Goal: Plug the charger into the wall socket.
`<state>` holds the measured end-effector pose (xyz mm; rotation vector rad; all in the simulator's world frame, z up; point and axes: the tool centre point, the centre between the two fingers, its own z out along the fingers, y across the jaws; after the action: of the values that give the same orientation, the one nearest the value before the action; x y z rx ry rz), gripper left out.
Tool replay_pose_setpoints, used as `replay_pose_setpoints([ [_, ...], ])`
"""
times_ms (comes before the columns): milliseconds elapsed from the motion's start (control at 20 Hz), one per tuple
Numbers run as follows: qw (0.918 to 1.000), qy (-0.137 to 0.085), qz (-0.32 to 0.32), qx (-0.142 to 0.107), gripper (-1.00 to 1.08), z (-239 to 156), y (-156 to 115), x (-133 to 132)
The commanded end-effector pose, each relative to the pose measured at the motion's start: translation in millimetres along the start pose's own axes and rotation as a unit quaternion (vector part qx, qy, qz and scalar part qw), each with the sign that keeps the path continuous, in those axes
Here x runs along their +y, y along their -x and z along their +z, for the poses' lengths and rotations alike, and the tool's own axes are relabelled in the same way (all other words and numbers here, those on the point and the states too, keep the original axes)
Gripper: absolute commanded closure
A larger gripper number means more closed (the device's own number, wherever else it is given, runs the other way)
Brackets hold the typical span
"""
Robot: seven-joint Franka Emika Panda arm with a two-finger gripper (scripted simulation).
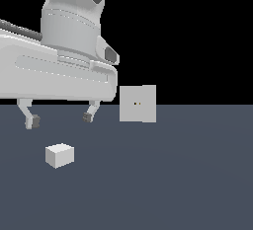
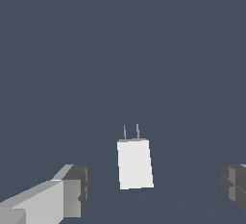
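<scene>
Off-white and matte, the charger [image 1: 60, 155] sits on the slate-grey worktop [image 1: 188, 184] toward the exterior view's left, nearer the camera than anything else. You see it there as a small plain block, roughly cube-like, with a brighter top face and slightly shaded sides, crisp edges and no markings. In the wrist view the charger [image 2: 135, 163] reads as an elongated pale rectangle, tilted a little, with two thin grey prongs standing out from one short end.

Your tool [image 1: 60, 119] hangs above the worktop, above and a little farther back than the charger, clear of it. Its jaws stand wide apart with nothing between them; each pale finger ends in a darker grey pad [image 1: 35, 121]. In the wrist view the charger lies between the two fingertips [image 2: 74, 189], touching neither.

Farther back and to the exterior view's right, well apart from the charger, the wall socket [image 1: 138, 103] stands upright: a flat off-white square panel, smooth, much larger than the block, with two tiny dark-orange holes side by side near its centre. Behind it the background is flat black.
</scene>
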<state>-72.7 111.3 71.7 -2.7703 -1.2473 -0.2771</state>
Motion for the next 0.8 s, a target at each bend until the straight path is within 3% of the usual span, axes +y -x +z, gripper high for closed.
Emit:
replay_pose_setpoints([
  [0, 0.9999, -0.001, -0.017, 0.004, -0.92, 4, 1, -4],
  [750, 0.9994, -0.003, -0.035, 0.007, -0.92, 19, 6, -9],
])
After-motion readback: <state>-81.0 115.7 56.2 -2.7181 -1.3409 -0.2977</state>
